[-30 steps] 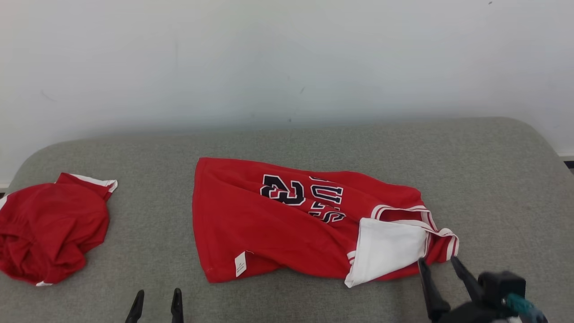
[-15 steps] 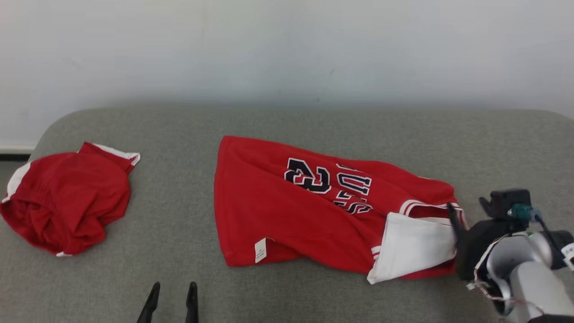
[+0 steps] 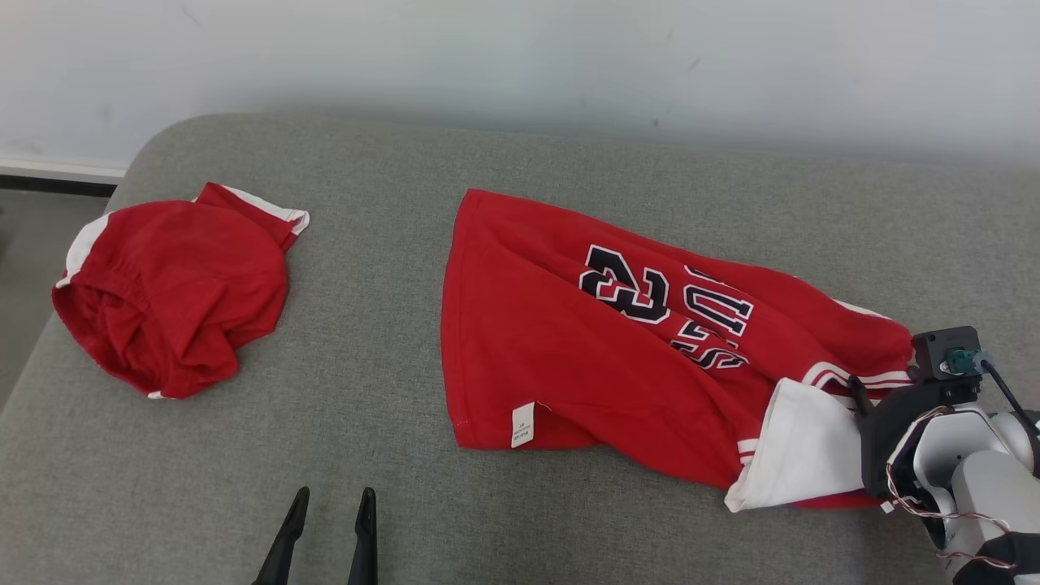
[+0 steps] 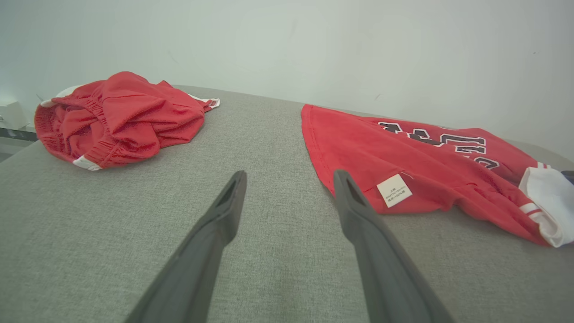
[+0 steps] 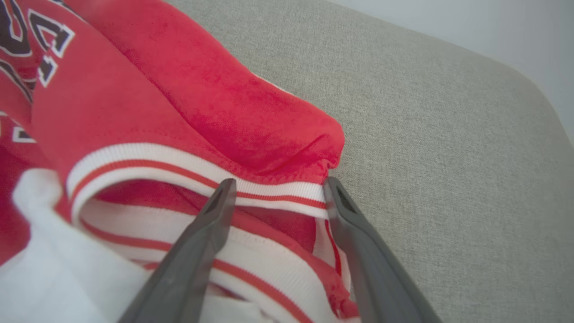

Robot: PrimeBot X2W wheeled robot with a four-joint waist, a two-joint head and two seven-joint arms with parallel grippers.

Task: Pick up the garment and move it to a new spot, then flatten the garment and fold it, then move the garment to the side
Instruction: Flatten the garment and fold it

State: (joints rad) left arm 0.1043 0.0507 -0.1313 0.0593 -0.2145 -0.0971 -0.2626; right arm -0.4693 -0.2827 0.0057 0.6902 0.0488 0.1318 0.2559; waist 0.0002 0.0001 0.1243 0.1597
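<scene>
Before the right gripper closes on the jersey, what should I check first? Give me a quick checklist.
1. Right gripper open: ok, jaws stand apart.
2. Striped trim of the jersey between its fingertips: ok.
3. Layers that a pinch would catch: cannot tell.
4. Jersey flat: not ok, bunched and creased.
5. Left gripper clear of the jersey: ok, open over bare cushion.
6. Other red garment apart from the jersey: ok.
</scene>
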